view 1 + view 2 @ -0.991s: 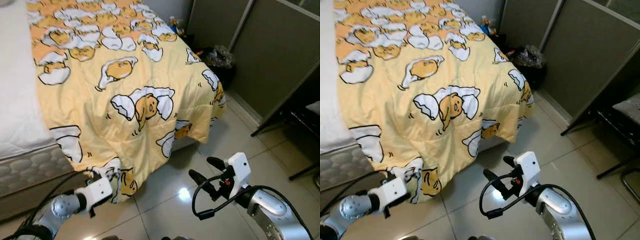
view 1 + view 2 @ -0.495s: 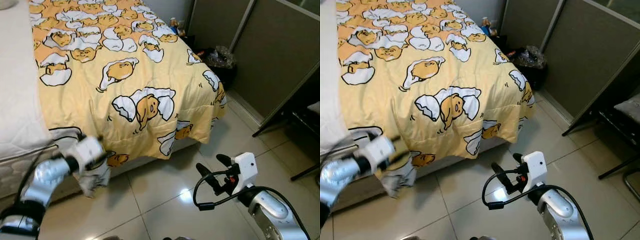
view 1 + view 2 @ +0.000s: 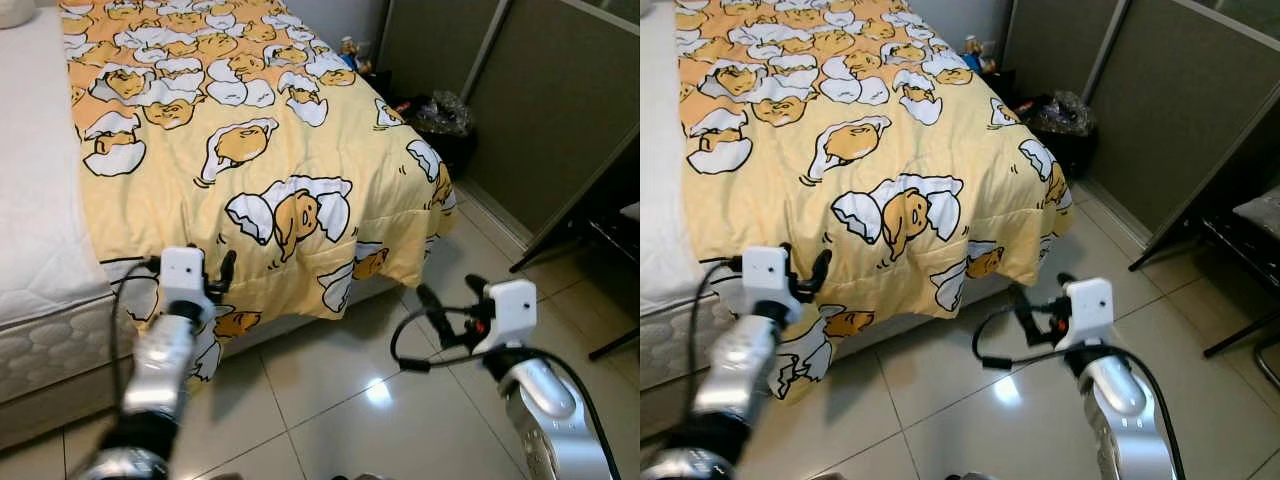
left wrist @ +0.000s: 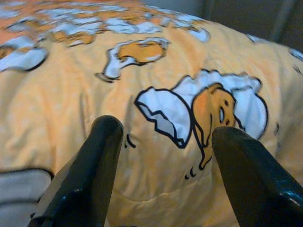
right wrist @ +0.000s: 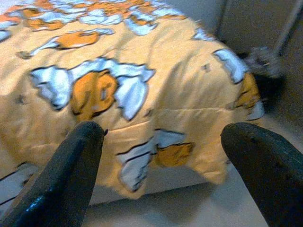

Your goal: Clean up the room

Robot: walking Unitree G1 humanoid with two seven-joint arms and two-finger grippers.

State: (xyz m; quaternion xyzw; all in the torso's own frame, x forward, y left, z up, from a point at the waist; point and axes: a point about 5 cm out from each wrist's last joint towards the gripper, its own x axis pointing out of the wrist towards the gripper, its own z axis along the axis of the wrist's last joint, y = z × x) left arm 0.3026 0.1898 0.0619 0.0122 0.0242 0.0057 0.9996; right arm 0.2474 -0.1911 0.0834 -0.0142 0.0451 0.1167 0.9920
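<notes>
**Pincers spread at the foot of the bed**

At the foot of the bed [image 3: 60,330], the yellow egg-print blanket [image 3: 280,150] lies over the mattress with its lower edge hanging past the side, one corner drooping towards the tiled floor [image 3: 330,400]. A strip of white mattress shows beside the blanket, so the cover sits off-centre and probably needs straightening.

The left pincer [image 3: 213,278] sits right at the blanket's hanging edge, its two black fingers [image 4: 90,165] spread wide with printed fabric visible between them and nothing gripped. That placement suggests it has let go of the edge and is drawing back from it.

The right pincer [image 3: 452,303] hovers over the floor, near the blanket's drooping corner but apart from it, fingers [image 5: 71,165] likewise wide and empty, pointing at the cloth. Beyond the bed, a dark bin [image 3: 440,125] stands by the grey partition [image 3: 560,120].
</notes>
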